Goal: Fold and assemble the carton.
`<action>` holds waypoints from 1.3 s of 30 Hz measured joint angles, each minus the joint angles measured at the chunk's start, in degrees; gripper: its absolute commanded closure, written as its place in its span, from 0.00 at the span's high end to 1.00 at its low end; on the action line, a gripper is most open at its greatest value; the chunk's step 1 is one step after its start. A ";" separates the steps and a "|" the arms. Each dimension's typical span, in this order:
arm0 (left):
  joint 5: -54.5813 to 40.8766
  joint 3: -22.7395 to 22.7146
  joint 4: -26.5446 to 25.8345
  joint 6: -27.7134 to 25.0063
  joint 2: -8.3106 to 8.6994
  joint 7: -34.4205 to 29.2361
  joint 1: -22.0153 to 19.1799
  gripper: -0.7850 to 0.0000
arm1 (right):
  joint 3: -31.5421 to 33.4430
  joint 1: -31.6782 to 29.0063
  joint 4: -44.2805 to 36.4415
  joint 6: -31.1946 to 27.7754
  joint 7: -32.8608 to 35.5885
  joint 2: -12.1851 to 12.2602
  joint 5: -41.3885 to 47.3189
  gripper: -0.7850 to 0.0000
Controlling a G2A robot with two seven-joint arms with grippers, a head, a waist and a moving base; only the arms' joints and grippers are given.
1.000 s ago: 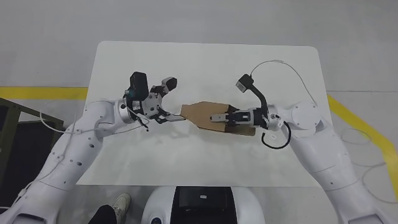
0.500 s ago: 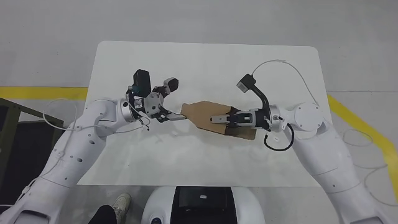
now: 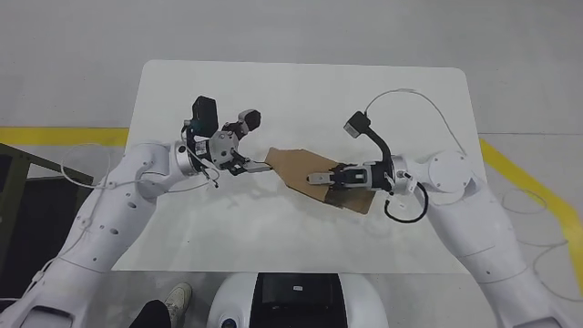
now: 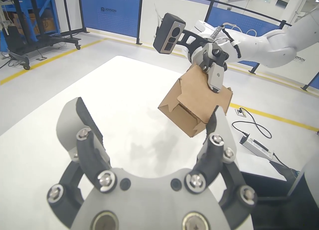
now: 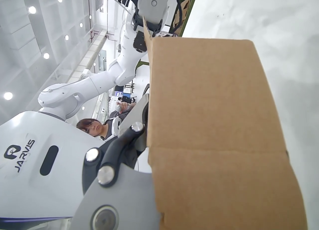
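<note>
Carton point(image 3: 301, 164) has tilted, clamped in the right pincer point(image 3: 319, 178) so its open end faces the spread-apart left pincer point(image 4: 147, 106).

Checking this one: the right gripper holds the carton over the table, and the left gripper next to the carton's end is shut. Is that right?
Not quite. The left gripper is open, its fingers spread wide, as the left wrist view shows. The rest stands: the right gripper holds the carton over the table, and the left gripper is next to the carton's end.
</note>
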 measured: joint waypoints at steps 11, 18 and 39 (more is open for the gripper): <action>0.93 -2.60 -2.59 0.01 0.80 0.72 1.65 1.00 | -0.61 0.19 0.12 0.96 -0.78 0.05 -1.90 0.00; -0.07 -0.38 0.42 0.70 -0.13 -2.54 -0.02 1.00 | -1.14 0.42 -0.39 0.45 -0.48 -0.02 -1.72 0.00; -2.61 1.10 2.22 0.00 -1.00 -4.00 -0.89 1.00 | -0.34 -0.18 -1.25 -0.75 1.55 0.25 2.01 0.00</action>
